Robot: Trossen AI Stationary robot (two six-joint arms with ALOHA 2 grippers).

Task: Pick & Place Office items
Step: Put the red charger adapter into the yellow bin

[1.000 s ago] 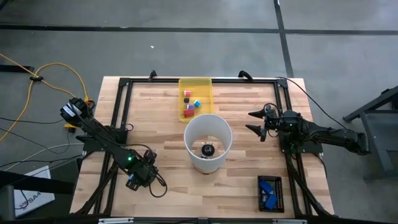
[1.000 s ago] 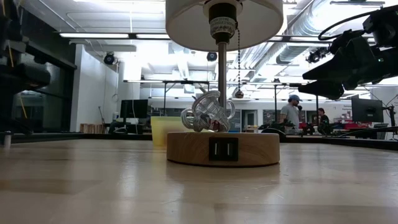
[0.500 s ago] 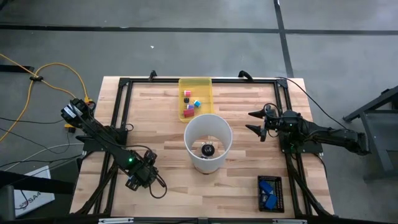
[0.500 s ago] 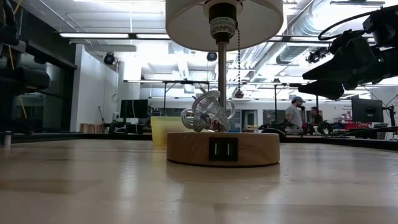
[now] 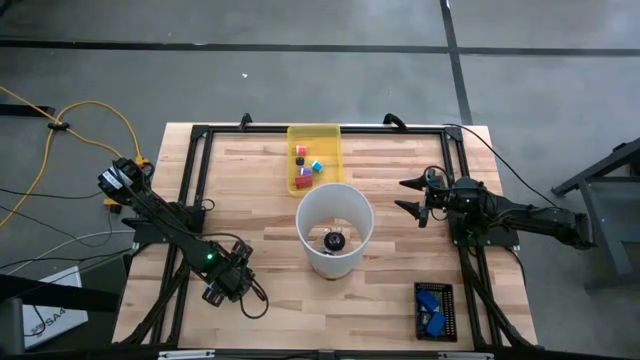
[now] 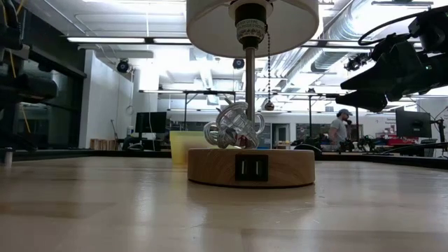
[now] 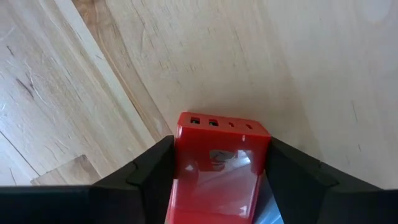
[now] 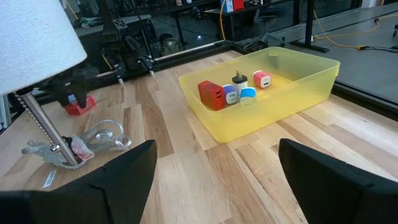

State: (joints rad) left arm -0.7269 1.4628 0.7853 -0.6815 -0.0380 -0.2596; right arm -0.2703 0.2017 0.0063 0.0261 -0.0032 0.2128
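One red charger block (image 7: 217, 165) sits lengthwise between the left gripper's (image 7: 214, 186) half-closed fingers, well apart from the yellow tray (image 5: 314, 133).

Wood table (image 5: 270, 200) w/ yellow tray (image 5: 329, 137), lamp (image 5: 334, 229), blue items (image 5: 433, 310)

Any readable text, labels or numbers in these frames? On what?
Nothing reads for certain.
White sheet on the floor beside the table, high view: dark lettering, too blurred to read.
Lamp socket band, low view: print too small to read.
Red block, left wrist view: slots only, no text visible.
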